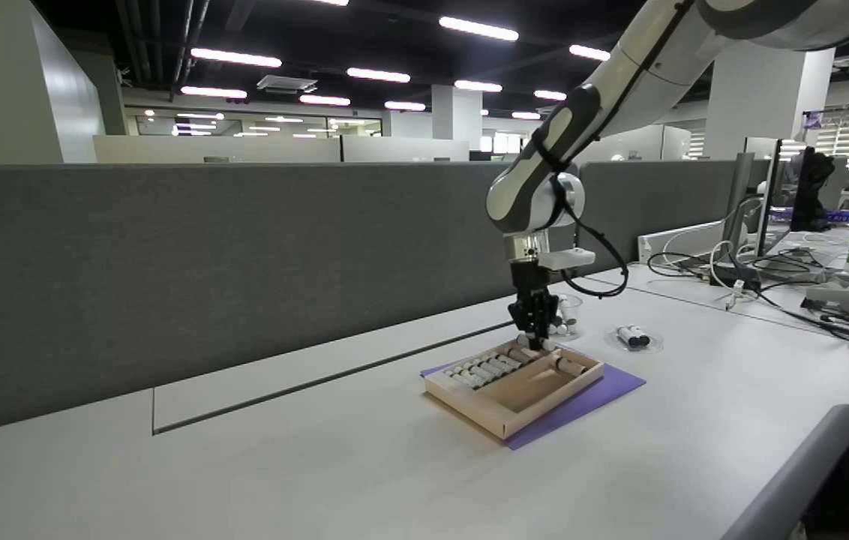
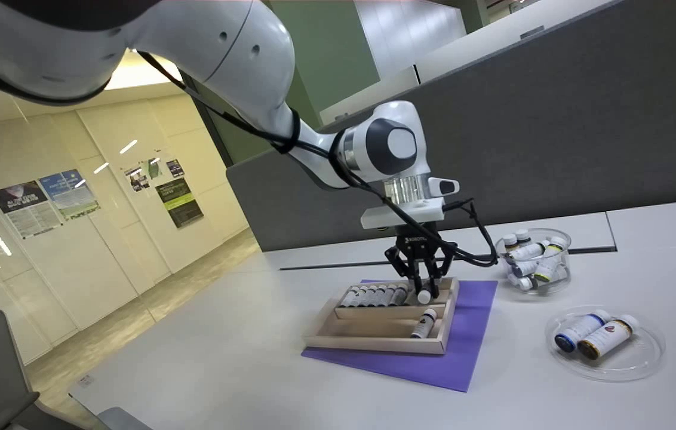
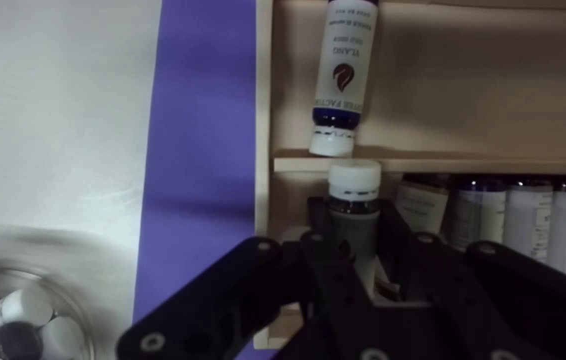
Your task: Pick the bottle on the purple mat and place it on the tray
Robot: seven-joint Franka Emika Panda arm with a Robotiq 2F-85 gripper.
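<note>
The gripper (image 2: 425, 289) clamps the bottle (image 3: 354, 182) from left and right at the tray's (image 2: 374, 343) far compartment, presumably so it can lie parallel to the row of bottles (image 2: 371, 295) on its left (whether it touches the bottom is hidden). A second bottle (image 2: 424, 324) lies in the near compartment, at its right end. The mat (image 2: 472, 328) lies under the tray. Farther right, a dish (image 2: 644, 355) holds two bottles (image 2: 607, 338), a tub (image 2: 564, 257) several.

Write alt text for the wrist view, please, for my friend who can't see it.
A black gripper holds a white-capped bottle over a wooden tray, with a row of bottles to its right. Another bottle lies in the next compartment; a purple mat shows along the tray's left side.
</note>
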